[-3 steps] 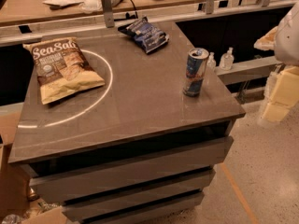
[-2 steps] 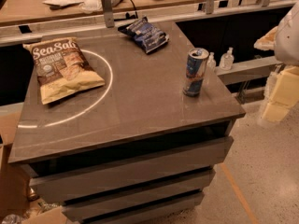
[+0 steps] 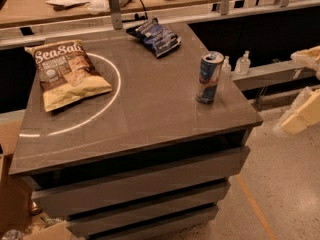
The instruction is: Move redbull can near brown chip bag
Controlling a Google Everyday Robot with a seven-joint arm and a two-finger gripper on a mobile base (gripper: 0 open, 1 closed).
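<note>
The redbull can [image 3: 209, 77] stands upright near the right edge of the grey cabinet top [image 3: 150, 119]. The brown chip bag [image 3: 65, 72] with "Sea Salt" lettering lies flat at the back left, partly inside a white ring marked on the top. The can and the bag are far apart. My gripper [image 3: 302, 115] shows only as pale, blurred parts at the right edge of the view, off the cabinet, to the right of the can and about level with its top. It holds nothing that I can see.
A small dark blue chip bag [image 3: 154, 36] lies at the back middle of the top. A wooden counter [image 3: 60, 9] with clutter runs behind. Two small bottles [image 3: 243, 62] stand on a ledge at the right. Cardboard [image 3: 12, 194] sits on the floor at the left.
The pale arm parts at the right edge have dropped slightly lower. The can and both bags have not moved.
</note>
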